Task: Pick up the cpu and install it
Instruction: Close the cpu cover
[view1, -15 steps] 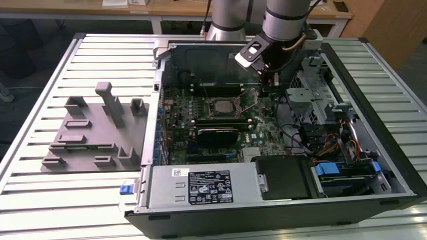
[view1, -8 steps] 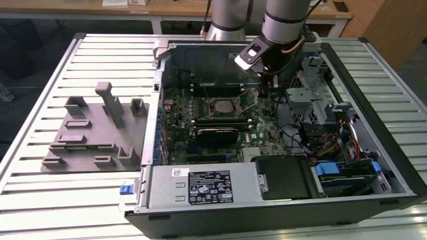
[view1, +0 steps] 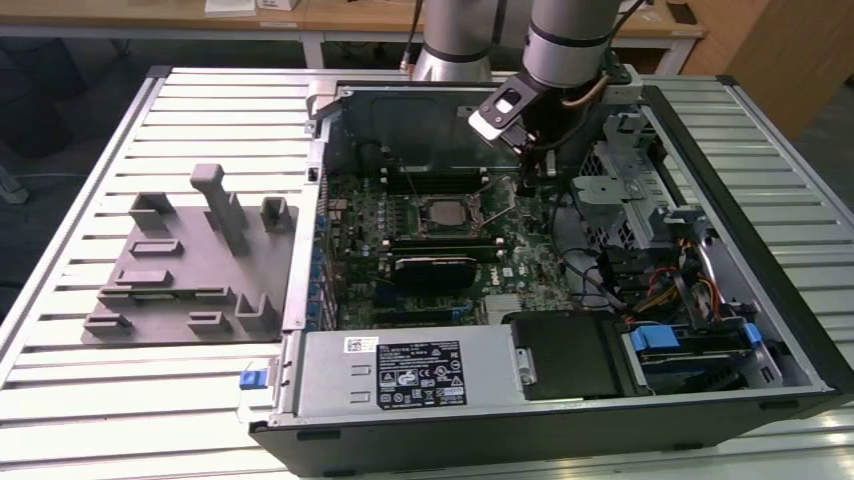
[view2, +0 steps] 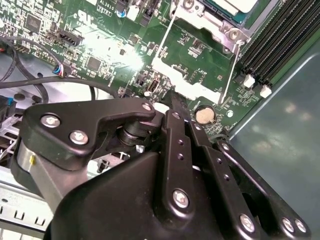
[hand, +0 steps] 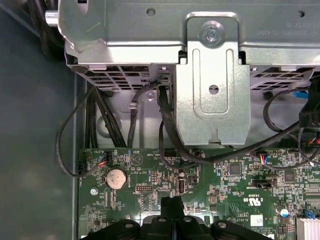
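Since the cpu (view1: 446, 212) lies in the socket near the middle of the motherboard (view1: 514, 265), inside the open pc case (view1: 787, 330) on the slatted surface (view1: 80, 400), it looks already seated. In the second wrist view, the cpu (view2: 234, 5) shows a silvery top plate w/ a thin green rim. It lies flat beside an open metal retaining frame (view2: 200, 17), w/ wire levers (view2: 229, 70) running alongside.

The pincer (view1: 529, 180) hangs over the board just to the exterior view's right of the socket, near the cpu but apart from it. In the first wrist view its fingertips (hand: 167, 207) are pressed together, nothing visible between them. They point at bare board not far from the coin battery (hand: 116, 177).

Handling, as a judgement: the chip is prob. very light, thin and fully rigid, so no flex or sag. The metal top is smooth and likely slippery, and there's little height to grip. The underside contacts, and the socket pins below, are the fragile part, so any tilt, drag or drop risks damage. The best hold is on two opposite edges at the rim, kept level w/ light force; pressing on top or touching the underside is no good. As it lies now the frame doesn't cover those edges.
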